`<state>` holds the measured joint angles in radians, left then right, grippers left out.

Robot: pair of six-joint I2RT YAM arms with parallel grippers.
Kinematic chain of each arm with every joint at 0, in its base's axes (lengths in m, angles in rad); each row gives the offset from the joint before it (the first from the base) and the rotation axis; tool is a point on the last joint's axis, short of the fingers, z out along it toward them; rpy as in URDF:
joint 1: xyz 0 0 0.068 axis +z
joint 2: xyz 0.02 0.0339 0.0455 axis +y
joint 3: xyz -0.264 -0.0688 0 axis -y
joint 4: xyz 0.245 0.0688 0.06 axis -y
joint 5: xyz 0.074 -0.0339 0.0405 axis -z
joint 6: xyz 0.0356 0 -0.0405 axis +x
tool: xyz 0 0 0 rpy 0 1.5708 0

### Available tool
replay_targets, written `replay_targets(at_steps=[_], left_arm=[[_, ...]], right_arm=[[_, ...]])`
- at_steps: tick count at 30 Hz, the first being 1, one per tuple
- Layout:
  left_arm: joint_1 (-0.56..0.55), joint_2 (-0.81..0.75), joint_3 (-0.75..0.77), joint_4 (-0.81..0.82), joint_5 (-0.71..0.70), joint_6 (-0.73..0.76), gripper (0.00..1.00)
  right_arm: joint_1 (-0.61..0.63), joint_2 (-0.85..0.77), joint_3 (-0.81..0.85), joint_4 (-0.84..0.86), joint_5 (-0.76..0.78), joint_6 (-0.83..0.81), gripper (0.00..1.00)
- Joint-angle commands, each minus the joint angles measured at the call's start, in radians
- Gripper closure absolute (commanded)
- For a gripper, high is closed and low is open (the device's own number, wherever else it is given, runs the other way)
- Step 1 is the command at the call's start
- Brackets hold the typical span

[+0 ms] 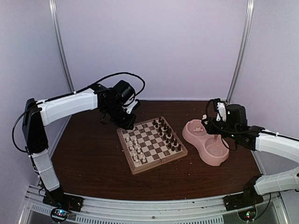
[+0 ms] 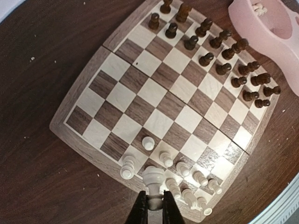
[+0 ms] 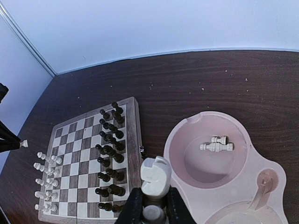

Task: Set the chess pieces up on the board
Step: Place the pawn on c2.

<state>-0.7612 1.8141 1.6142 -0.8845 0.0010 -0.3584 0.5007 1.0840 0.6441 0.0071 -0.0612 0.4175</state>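
The left gripper (image 2: 153, 199) was clamped on the stem of a cream piece (image 2: 153, 178), held upright over the board's (image 2: 159, 107) pale border, at the edge where the cream pieces (image 2: 183, 169) stood. Those crowded one end of the two rows by that edge. The squares at the other end of those rows lay bare, as did the wide middle band. The dark pieces (image 2: 219, 56) filled the two rows along the opposite edge.

The right gripper (image 3: 152, 201) was closed on a cream knight (image 3: 155, 176), held above the rim of the pink double bowl (image 3: 210, 115) on its board side. Two more cream figures (image 3: 216, 146) lay on their sides in that bowl's hollow. Only a narrow strip of desk (image 1: 93, 158) parted bowl from board, while broad brown surface stretched to the board's left and near sides.
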Motion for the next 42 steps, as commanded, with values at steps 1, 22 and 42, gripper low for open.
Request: replay_targets(at_steps=[1,22,42], left_arm=[[0.044,0.118,0.131,-0.146,0.088,0.007,0.97],[0.114,0.435,0.467,-0.375,0.123,-0.005,0.94],[0.117,0.555,0.559,-0.403,0.102,-0.004,0.93]], right_arm=[[-0.011,0.029,-0.004,0.099,0.027,-0.048,0.99],[-0.018,0.001,-0.206,0.356,0.041,-0.094,1.0],[-0.018,0.0,-0.221,0.377,0.044,-0.097,1.0]])
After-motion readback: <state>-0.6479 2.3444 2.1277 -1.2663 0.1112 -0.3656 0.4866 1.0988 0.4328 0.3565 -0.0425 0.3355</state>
